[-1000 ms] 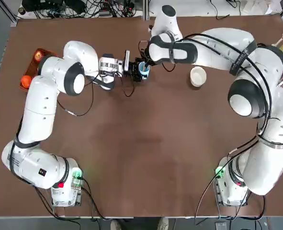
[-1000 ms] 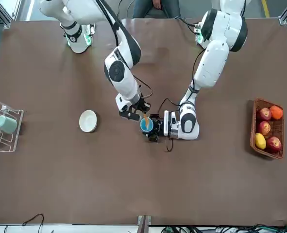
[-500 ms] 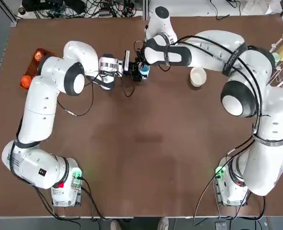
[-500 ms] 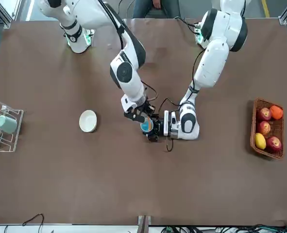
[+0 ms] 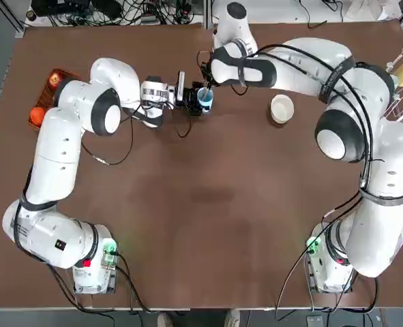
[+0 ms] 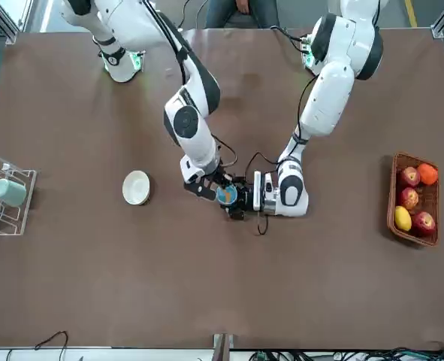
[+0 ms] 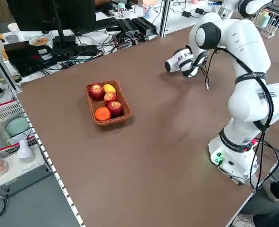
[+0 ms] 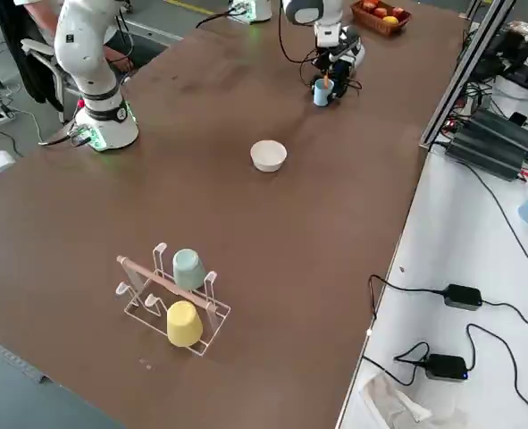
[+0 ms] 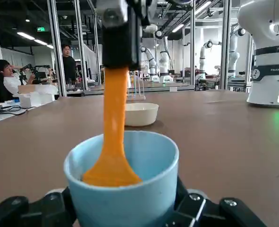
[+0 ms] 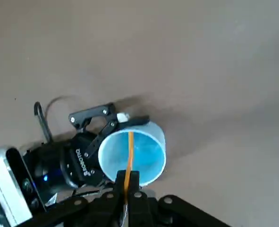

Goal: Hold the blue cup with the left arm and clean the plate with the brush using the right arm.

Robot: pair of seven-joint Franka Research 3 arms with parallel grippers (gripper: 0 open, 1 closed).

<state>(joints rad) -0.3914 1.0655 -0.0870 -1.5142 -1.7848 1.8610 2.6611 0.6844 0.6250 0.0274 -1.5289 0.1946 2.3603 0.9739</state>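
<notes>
blue cup (image 5: 205,99) far-centre of table, upright | L gripper (image 9: 125,215) clamps its base so it can't tip | R gripper (image 10: 128,181) pinches brush (image 9: 112,142) handle, bristle end down in cup | plate (image 5: 281,109) sits apart to R, I judge it unbrushed as yet

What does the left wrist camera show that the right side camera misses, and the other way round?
Only the left wrist view shows the brush end inside the blue cup close up, the right gripper shut on its handle, and people in the room behind.

Only the right side view shows the rack holding a pale green cup and a yellow cup, plus the fruit basket.

Both show the blue cup, the orange brush, the plate and the brown table.
</notes>
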